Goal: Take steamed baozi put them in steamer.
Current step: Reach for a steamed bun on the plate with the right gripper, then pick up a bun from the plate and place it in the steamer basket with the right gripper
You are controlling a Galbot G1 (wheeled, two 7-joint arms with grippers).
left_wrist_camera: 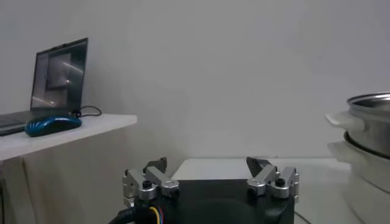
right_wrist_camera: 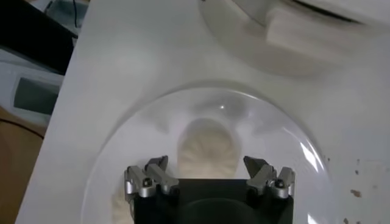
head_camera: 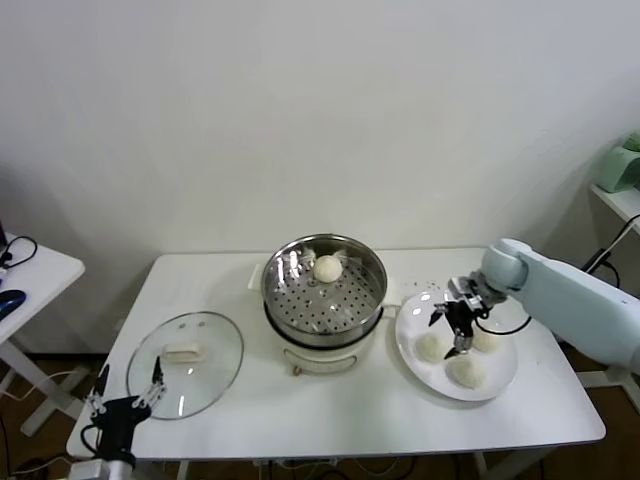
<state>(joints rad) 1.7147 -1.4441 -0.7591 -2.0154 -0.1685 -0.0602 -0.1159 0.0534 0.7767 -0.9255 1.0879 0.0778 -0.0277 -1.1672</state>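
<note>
The shiny steamer (head_camera: 323,290) stands mid-table with one steamed baozi (head_camera: 328,267) on its perforated floor. Three more cream-white baozi (head_camera: 432,347) (head_camera: 486,340) (head_camera: 466,371) lie on the white plate (head_camera: 503,380) to its right. My right gripper (head_camera: 450,333) hangs open just above the plate, over the leftmost bun. In the right wrist view that baozi (right_wrist_camera: 206,149) sits ahead of the gripper (right_wrist_camera: 207,165), centred between its spread fingers, apart from them. My left gripper (head_camera: 128,390) is held well above the table's front left corner, open and empty (left_wrist_camera: 207,165).
A glass lid (head_camera: 186,363) lies flat on the table left of the steamer, near the left gripper. A side table (head_camera: 30,275) with a laptop (left_wrist_camera: 58,76) and blue mouse (left_wrist_camera: 52,125) stands to the left. The steamer's white base (right_wrist_camera: 292,30) is close to the plate.
</note>
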